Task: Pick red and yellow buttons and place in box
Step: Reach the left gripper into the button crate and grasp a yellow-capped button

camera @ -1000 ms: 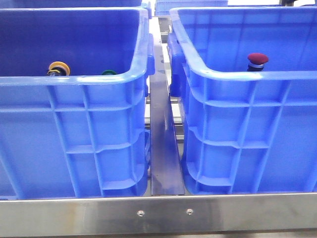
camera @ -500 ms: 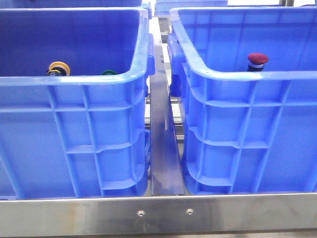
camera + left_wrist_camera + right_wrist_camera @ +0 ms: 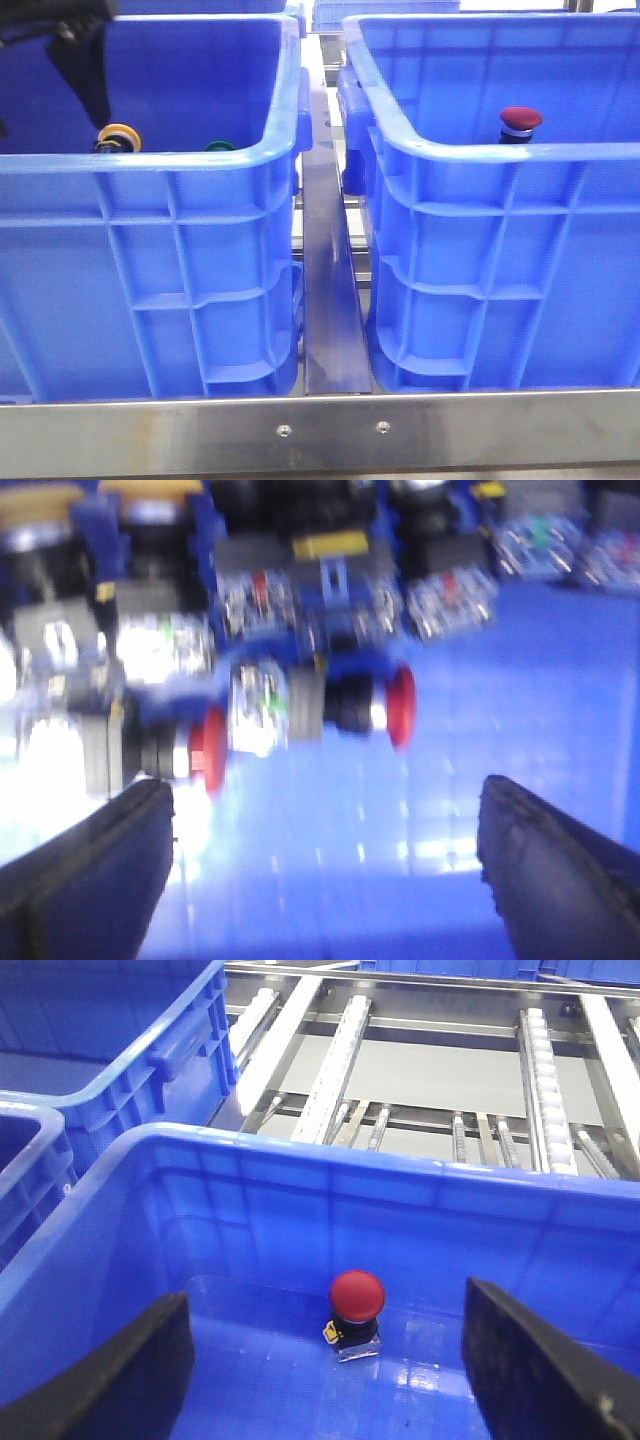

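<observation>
The red button (image 3: pixel 520 121) stands upright on the floor of the right-hand blue box (image 3: pixel 470 152); in the right wrist view the red button (image 3: pixel 357 1301) is beyond my open right gripper (image 3: pixel 325 1380), between its fingers' lines and untouched. The yellow button (image 3: pixel 119 137) lies in the left blue crate (image 3: pixel 200 160). My left arm (image 3: pixel 78 55) hangs over that crate's far left, just above the yellow button. The left wrist view is blurred: my left gripper (image 3: pixel 325 870) is open and empty over blue floor, with red-capped buttons (image 3: pixel 208 750) lying on their sides ahead.
A green-capped button (image 3: pixel 220 146) peeks over the left crate's rim. A steel divider rail (image 3: pixel 328 290) runs between the crates and a steel bar (image 3: pixel 330 430) crosses the front. Roller tracks (image 3: pixel 335 1055) and another blue crate (image 3: pixel 110 1050) lie beyond the box.
My left arm has come into the front view at the top left, above the left crate. The buttons and crates have not moved.
</observation>
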